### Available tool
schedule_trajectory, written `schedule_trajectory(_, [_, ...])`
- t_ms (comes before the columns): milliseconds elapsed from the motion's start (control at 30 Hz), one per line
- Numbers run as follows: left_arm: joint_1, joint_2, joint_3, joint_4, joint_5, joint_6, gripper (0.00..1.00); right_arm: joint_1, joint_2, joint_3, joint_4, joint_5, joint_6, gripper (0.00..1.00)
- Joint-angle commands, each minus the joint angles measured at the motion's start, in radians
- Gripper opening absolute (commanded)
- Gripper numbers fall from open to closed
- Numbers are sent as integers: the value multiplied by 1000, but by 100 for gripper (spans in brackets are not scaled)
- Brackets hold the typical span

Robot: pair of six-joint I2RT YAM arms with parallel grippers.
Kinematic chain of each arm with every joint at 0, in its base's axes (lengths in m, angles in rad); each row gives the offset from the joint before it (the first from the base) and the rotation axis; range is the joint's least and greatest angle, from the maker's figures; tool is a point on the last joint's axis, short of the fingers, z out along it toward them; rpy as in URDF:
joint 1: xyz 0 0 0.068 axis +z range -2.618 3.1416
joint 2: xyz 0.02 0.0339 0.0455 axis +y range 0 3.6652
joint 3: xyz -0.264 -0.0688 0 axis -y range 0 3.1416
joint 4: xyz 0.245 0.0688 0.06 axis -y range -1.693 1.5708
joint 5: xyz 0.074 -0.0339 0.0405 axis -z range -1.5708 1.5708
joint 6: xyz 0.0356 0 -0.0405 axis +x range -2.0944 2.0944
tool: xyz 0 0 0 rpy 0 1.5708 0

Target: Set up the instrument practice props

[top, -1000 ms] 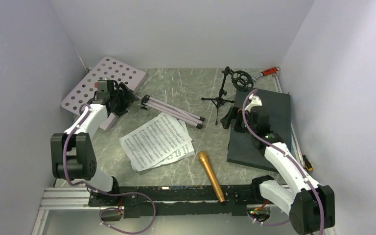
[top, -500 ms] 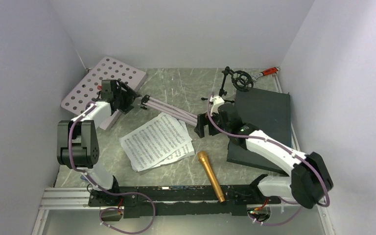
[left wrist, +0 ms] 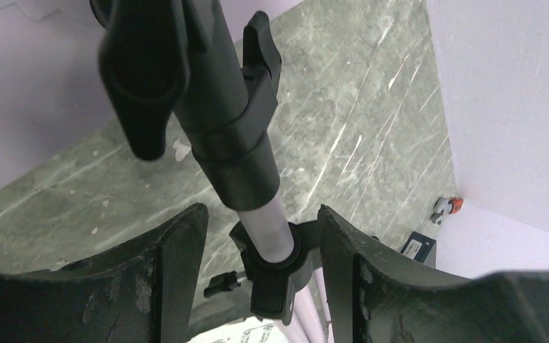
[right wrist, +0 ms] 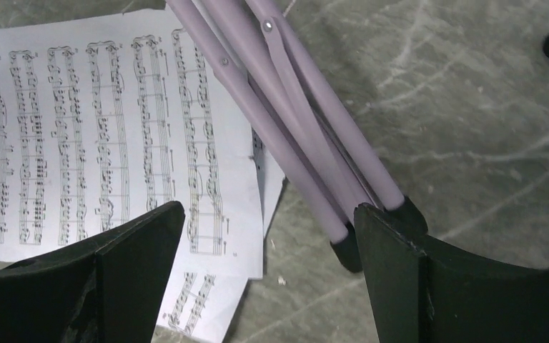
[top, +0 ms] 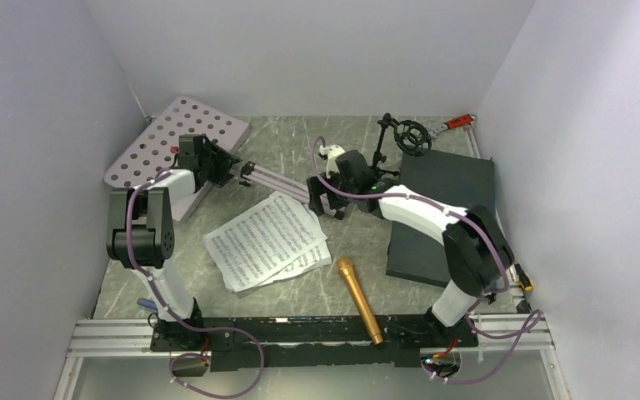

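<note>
The lilac music stand lies flat, with its perforated desk at the back left and its folded legs pointing right. My left gripper is open around the stand's pole, just below its black sleeve. My right gripper is open above the leg ends, whose black feet lie by its right finger. Two music sheets lie overlapped in the middle and show in the right wrist view. The gold microphone lies near the front. The black mic stand stands at the back.
A dark grey slab lies flat on the right. A red-handled wrench lies in the back right corner. White walls close in the left, back and right sides. The grey stone tabletop shows behind the stand.
My right arm has swung left from the slab to the stand's leg ends. My left gripper has moved slightly right, onto the pole.
</note>
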Motion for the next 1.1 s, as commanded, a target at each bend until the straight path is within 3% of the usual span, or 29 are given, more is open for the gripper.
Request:
schedule_trajectory(0, [0, 33, 42, 77, -4, -41, 62, 13, 85, 123, -36, -51, -56, 93])
schedule_trajectory(200, [0, 71, 37, 124, 2, -62, 51, 33, 195, 250, -90, -72, -129, 94])
schedule_trajectory(600, [0, 92, 69, 118, 32, -52, 3, 72, 415, 499, -206, -64, -241, 98])
schedule_trajectory(1067, [0, 71, 87, 98, 81, -11, 3, 100, 705, 883, -348, 30, -309, 97])
